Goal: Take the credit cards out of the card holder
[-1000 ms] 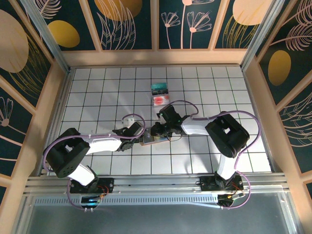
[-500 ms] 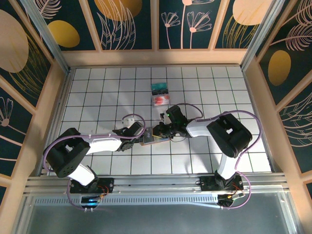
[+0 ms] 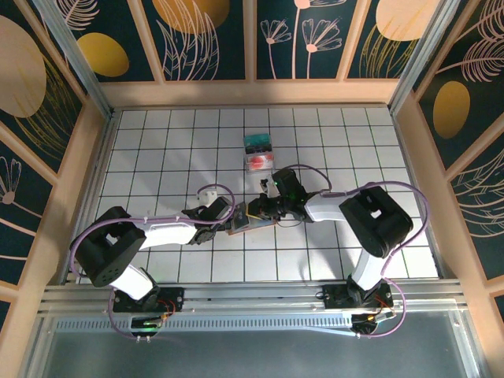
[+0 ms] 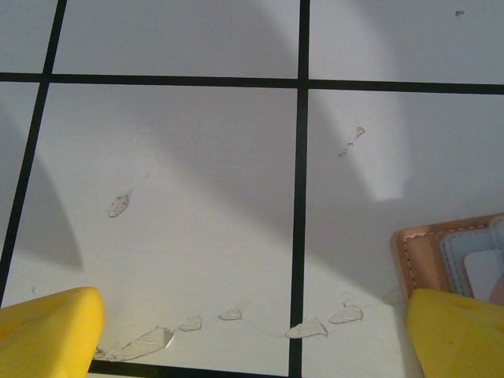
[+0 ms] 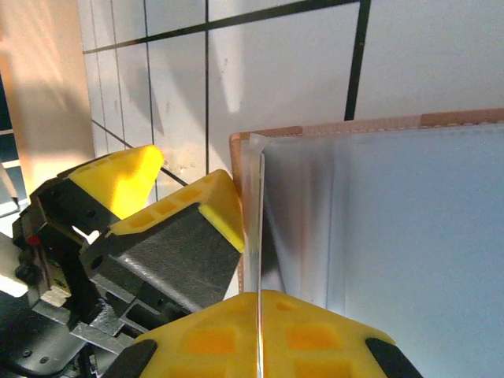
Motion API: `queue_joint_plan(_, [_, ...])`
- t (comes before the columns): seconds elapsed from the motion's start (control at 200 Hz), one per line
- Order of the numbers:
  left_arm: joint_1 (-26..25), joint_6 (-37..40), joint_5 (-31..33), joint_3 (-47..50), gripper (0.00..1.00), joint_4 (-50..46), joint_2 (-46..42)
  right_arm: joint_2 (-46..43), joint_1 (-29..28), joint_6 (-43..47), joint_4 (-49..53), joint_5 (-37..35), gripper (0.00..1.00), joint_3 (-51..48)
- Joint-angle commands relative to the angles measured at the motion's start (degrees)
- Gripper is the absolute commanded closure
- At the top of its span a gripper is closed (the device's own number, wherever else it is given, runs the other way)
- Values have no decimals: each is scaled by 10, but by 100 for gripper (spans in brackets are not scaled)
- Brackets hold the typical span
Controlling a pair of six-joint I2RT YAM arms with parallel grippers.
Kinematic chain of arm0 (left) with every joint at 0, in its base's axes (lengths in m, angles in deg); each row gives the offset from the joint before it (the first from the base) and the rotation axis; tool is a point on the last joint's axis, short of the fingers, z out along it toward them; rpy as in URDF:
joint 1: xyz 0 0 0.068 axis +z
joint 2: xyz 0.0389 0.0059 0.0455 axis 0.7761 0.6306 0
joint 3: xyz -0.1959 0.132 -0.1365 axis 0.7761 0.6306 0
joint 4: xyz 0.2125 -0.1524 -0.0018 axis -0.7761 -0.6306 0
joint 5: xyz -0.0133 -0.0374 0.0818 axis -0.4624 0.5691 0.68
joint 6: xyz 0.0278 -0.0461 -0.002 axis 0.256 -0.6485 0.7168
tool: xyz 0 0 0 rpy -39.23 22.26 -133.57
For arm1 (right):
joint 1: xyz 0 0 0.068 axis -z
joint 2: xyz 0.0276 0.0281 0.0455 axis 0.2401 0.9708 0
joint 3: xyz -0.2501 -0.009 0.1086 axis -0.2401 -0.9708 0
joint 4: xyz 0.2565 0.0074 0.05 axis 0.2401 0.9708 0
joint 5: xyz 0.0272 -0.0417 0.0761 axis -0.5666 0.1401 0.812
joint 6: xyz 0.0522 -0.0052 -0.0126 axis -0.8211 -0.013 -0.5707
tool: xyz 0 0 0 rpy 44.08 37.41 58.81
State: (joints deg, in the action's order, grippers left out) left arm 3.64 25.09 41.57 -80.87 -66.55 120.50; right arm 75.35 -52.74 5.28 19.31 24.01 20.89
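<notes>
On the surface (image 3: 150, 150), mid-grid, your right hand (image 5: 259, 309) has narrowed to a pinch on a thin edge of the card holder (image 3: 251, 224). Your left hand (image 4: 252, 339) stays wide beside it. Both credit cards (image 3: 257, 144) are apparently still in the holder.

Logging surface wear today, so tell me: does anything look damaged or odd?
Yes. The table coating is chipped: small flakes peel up along a grid line near the holder, with smaller nicks further out. Nothing else stands out.
</notes>
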Motion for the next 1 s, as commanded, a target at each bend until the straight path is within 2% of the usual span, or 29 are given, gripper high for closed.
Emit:
queue_joint_plan(0.0, [-2,-3,-7,12,1,-27,24,-22,5,-4,-20,11,91,-6])
queue_joint_plan(0.566, [-2,1,-8,9,1,-26,29,-14,11,4,0,3,90,6])
queue_joint_plan(0.856, [-2,-1,-10,10,1,-24,31,-19,11,8,6,-13,100,3])
queue_joint_plan(0.996, [-1,-4,-10,14,1,-24,28,-33,13,19,31,-39,100,1])
